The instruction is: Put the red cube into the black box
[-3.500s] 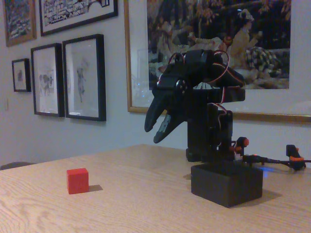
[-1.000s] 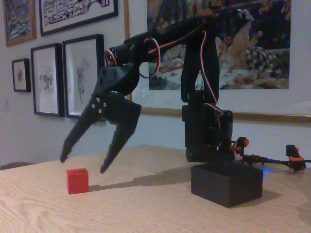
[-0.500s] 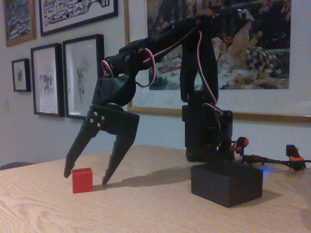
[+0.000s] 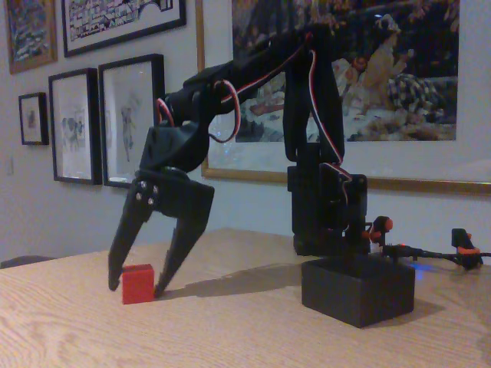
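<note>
The table (image 4: 230, 337) is made of light wood, and fine grain lines are seen on its smooth top. The cube (image 4: 138, 283) looks like matt red plastic, with no shine on it. The box (image 4: 357, 290) is matt black and dull. The gripper (image 4: 138, 287) and the arm (image 4: 307, 130) look like hard black plastic with a soft shine. Small shiny metal screws are seen on the gripper. The pictures (image 4: 130, 123) are covered with glossy glass.

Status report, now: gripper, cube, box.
Gripper open, fingers straddling the red cube on the table. Cube not lifted. Black box to the right in the fixed view, nothing between.
</note>
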